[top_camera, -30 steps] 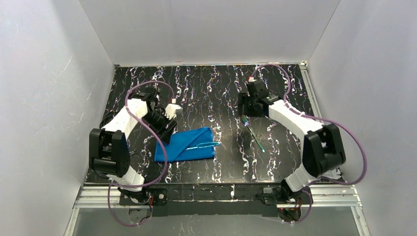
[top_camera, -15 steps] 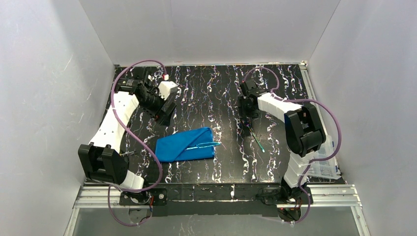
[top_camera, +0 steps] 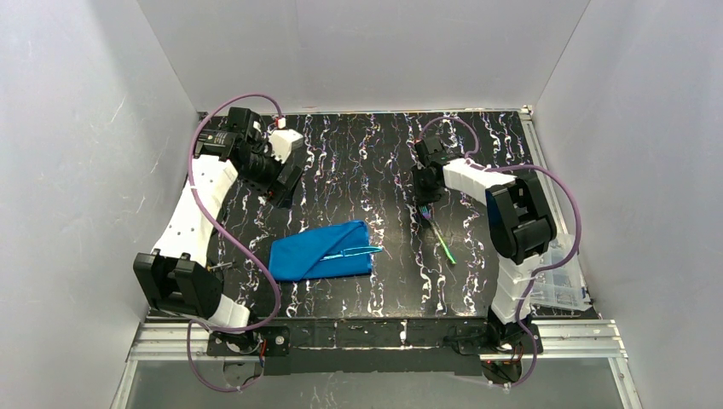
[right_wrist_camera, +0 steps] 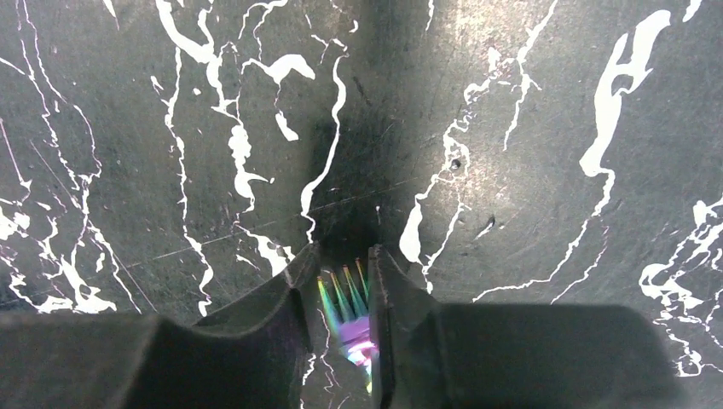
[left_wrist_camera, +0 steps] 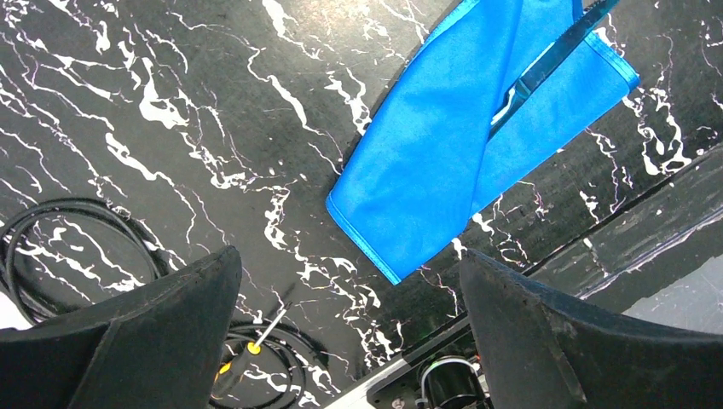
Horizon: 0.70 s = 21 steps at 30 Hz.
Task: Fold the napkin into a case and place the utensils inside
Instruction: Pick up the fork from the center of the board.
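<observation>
Lifting the fork [right_wrist_camera: 348,315] cleanly looks like the step in hand. The grip sits right at the tines, so the long handle will probably droop and swing. A slow, straight rise, keeping the handle trailing low, should stop it twisting out. From there it needs carrying towards the left and sliding handle-first into the open mouth of the case [top_camera: 320,254], in line with the utensil [top_camera: 362,250] already lying partly inside with its tip poking out to the right. Coming in at a shallow angle should keep the layers from bunching. The right fingers [right_wrist_camera: 286,311] are closed in on the fork's head, one on each side of the tines, which show between their tips in the right wrist view. The fork lies in the right half of the bench [top_camera: 358,162], about midway between the far and near edges, its handle slanting towards the near right corner. The left fingers [left_wrist_camera: 162,328] are spread wide and hold nothing. They hang above the bench towards its far left corner, well apart from the case, which rests left of centre, nearer the near edge.
</observation>
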Tool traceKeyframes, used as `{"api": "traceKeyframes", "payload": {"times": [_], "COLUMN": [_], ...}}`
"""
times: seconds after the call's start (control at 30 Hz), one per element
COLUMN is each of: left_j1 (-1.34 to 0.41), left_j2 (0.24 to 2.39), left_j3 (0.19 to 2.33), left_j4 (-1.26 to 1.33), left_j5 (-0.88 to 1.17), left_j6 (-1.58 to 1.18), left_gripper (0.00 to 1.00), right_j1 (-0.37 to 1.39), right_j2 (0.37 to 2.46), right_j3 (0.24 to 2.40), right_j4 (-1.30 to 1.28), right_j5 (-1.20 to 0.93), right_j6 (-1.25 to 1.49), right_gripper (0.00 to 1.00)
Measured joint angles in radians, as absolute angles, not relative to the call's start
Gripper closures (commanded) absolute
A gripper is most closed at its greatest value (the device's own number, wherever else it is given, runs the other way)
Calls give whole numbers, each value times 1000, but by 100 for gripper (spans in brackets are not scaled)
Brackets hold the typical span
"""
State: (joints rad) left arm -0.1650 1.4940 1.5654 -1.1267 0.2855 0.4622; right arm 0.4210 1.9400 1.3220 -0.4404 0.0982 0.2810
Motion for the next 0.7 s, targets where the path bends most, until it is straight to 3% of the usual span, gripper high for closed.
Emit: {"api": "traceKeyframes", "payload": {"times": [0.07,0.13,0.4,0.7], "left_j1": [-163,-161,-159,-186], "left_j2": [1494,1494,1494,1533], "left_j3": [1566,1566,1566,1589], "left_j4": [-1123,-1122,-1122,-1120], "left_j5": [275,271,282,439], "left_j6": [453,448,433,346], "left_gripper": [1,2,2,2], "right_j1": [418,412,371,321], "right_j2": [1940,1940,1940,1840], "right_j3": [1322,1322,1334,1324], "right_j4": [-439,-440,-448,-461], "right_j5": [97,90,101,96], "right_j6": [278,284,314,442], "right_gripper": [94,99,99,99]}}
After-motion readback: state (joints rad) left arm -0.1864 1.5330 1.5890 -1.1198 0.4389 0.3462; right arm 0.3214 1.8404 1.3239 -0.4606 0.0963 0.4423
